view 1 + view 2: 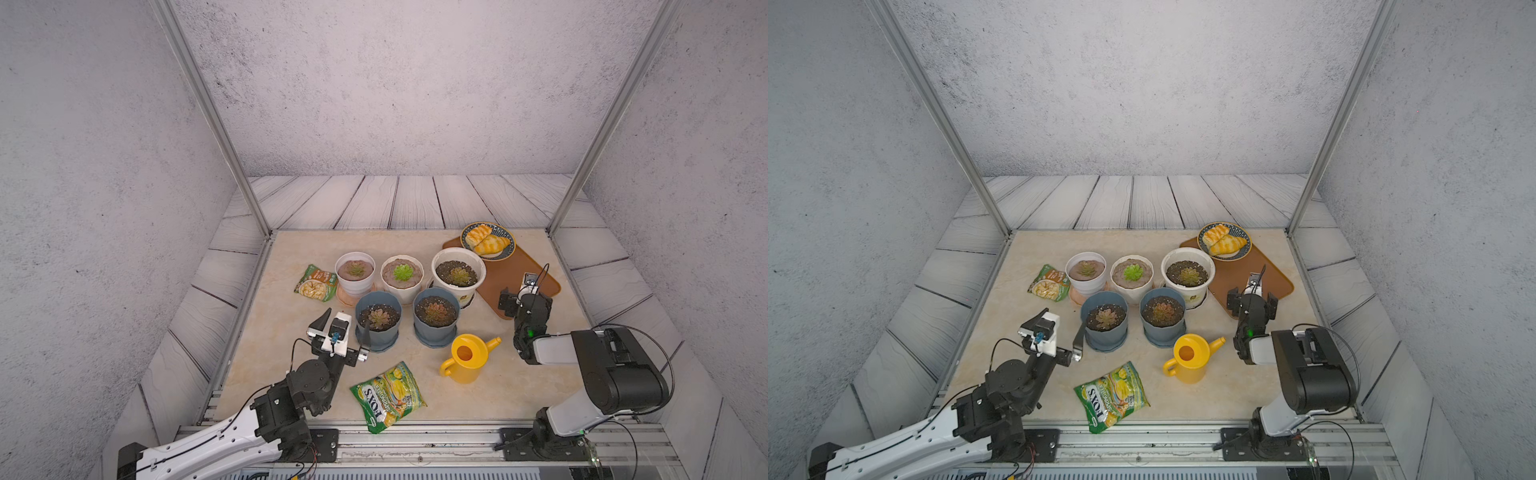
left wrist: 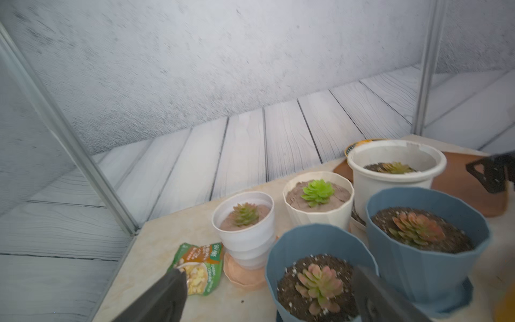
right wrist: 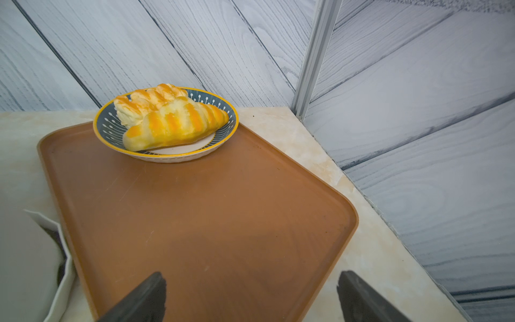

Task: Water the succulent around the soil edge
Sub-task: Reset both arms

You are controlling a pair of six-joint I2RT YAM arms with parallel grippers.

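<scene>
Several potted succulents stand mid-table, seen in both top views: two blue pots (image 1: 378, 332) (image 1: 435, 332) in front and three pale pots (image 1: 355, 282) behind. A yellow watering can (image 1: 467, 359) (image 1: 1190, 359) stands upright in front of the blue pots, spout toward the right arm, untouched. My left gripper (image 1: 347, 324) (image 2: 269, 274) is open and empty just left of the nearer blue pot (image 2: 320, 242), which holds a pink succulent (image 2: 320, 284). My right gripper (image 1: 525, 293) (image 3: 252, 278) hangs open and empty over the near edge of a brown tray (image 3: 209, 209).
A plate (image 1: 509, 249) of bread rolls sits at the tray's far end. One green snack bag (image 1: 318, 282) lies left of the pale pots, another (image 1: 388, 395) near the front rail. Metal frame posts (image 1: 615, 116) rise at the table's back corners.
</scene>
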